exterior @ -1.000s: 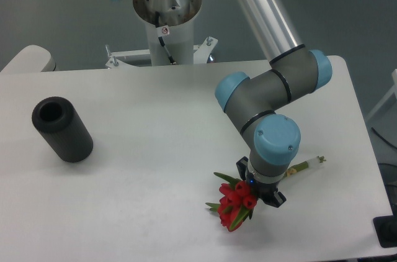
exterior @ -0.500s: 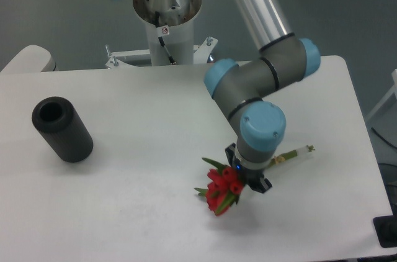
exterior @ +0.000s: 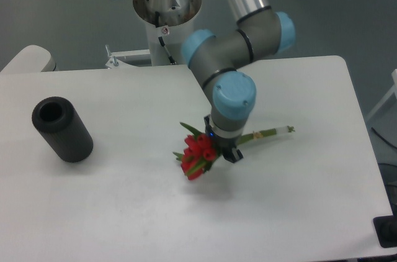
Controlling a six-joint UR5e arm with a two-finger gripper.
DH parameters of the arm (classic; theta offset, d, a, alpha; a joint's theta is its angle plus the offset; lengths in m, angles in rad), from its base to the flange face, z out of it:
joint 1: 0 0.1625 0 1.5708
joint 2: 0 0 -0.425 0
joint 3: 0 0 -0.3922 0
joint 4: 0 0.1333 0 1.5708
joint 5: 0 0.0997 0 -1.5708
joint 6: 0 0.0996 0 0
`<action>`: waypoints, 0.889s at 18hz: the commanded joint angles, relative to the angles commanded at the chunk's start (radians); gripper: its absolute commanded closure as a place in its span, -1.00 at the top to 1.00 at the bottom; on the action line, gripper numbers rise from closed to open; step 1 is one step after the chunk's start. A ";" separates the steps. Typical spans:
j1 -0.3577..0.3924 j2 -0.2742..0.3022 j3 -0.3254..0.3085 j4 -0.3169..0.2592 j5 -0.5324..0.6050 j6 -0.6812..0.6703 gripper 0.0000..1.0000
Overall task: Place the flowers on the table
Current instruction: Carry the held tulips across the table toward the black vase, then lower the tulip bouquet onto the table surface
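The flowers [exterior: 196, 152], red blooms with green leaves, stick out to the left of my gripper [exterior: 221, 145]. Their thin green stems [exterior: 270, 132] stick out to the right. The gripper points down over the middle of the white table [exterior: 124, 200] and is shut on the bunch, near where blooms meet stems. The fingers themselves show below the wrist. I cannot tell whether the bunch touches the tabletop.
A black cylinder [exterior: 62, 130] stands upright at the table's left. The arm's base column [exterior: 166, 13] stands behind the back edge. A dark object [exterior: 388, 232] sits past the table's right front corner.
The gripper has carried the flowers up and to the left, from the right front part of the table toward its middle. The cylinder has not moved.
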 joint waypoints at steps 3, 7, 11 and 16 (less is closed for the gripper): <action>-0.011 0.031 -0.075 0.072 0.000 0.003 -0.75; -0.032 0.025 -0.088 0.079 0.003 -0.002 -0.45; -0.034 0.023 -0.092 0.079 0.002 -0.003 -0.09; -0.032 0.022 -0.095 0.088 0.000 -0.015 1.00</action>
